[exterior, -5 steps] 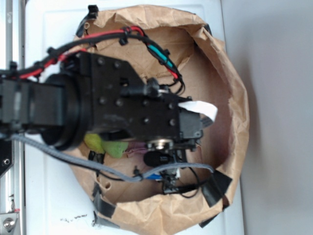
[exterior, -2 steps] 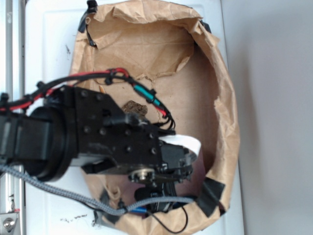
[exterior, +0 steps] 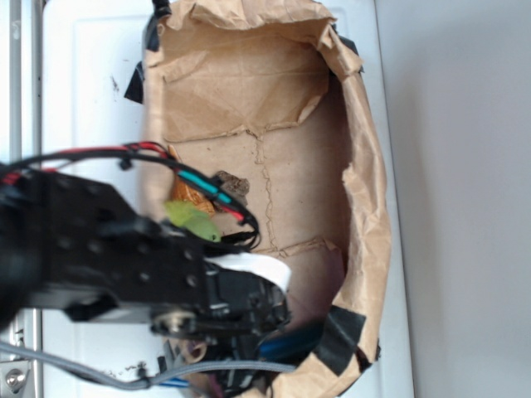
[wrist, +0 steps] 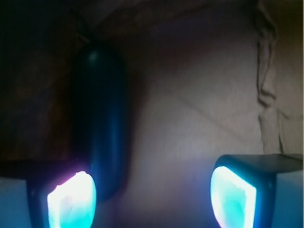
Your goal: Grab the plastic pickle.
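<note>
Brown paper bag [exterior: 365, 207] fills the exterior frame, folded open as a tray. Lower left, the gripper [wrist: 152, 194] reaches inside, jaws wide and empty. At left in the wrist view, the pickle [wrist: 100, 118] lies against the left finger, partly within the gap. Mid-bag sit a fuzzy green lump [exterior: 192, 220] and a brown lump [exterior: 232, 184].
</note>
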